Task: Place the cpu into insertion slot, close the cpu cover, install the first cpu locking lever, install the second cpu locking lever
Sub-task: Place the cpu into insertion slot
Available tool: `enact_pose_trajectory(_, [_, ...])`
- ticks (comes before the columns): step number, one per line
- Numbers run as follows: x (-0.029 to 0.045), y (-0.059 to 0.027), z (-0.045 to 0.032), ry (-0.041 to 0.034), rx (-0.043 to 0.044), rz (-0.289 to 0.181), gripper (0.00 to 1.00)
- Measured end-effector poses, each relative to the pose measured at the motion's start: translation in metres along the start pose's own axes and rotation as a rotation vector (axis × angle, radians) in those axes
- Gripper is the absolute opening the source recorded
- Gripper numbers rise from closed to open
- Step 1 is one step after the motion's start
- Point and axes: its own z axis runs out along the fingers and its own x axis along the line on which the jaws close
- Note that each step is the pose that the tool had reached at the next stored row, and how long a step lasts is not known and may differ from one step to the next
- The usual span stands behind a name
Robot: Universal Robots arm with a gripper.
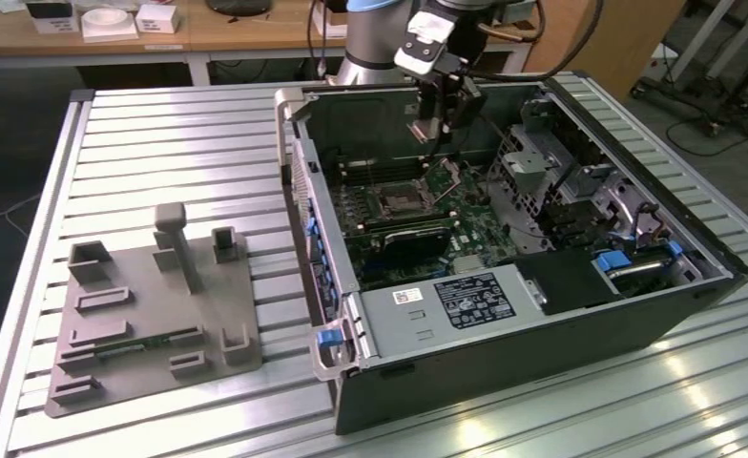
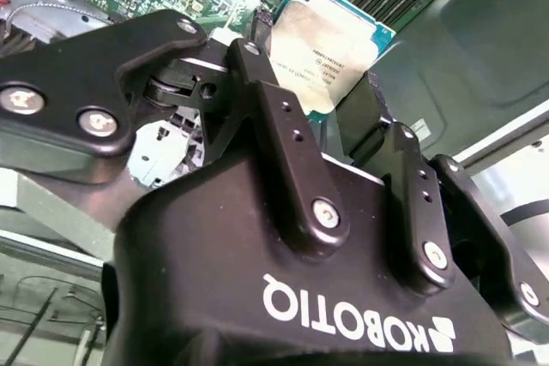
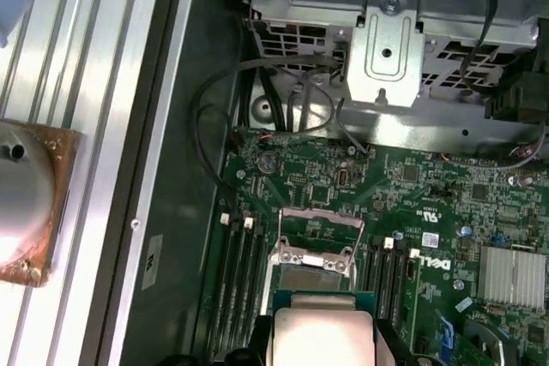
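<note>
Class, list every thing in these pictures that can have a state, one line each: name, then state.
cpu: gripped, held above the board, not yet seated.
gripper: shut on the cpu.
insertion slot: uncovered, empty.
cpu cover: swung up, open.
computer case: lying on its side, side panel off.

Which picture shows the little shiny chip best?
The second wrist view: the cpu is close up, most of its silvery top facing the camera, pinched in the gripper's jaws. The first wrist view shows a cut-off part of the cpu. In the exterior view it is too small to tell.
</note>
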Motion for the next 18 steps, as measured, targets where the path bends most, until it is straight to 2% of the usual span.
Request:
enact_pose_trajectory(3, [0.0000, -0.0006, 0.0032, -0.0023, 0.0001, 0.028, 0.54])
enact_pose_trajectory(7, [0.0005, -0.0056, 0.0086, -0.0030, 0.0028, 0.033, 0.54])
enact_pose_trajectory(14, [0.0011, -0.0093, 0.0161, -0.0035, 0.0126, 0.051, 0.54])
enact_pose_trajectory(18, [0.0022, -0.0100, 0.0219, -0.0096, 0.0162, 0.080, 0.54])
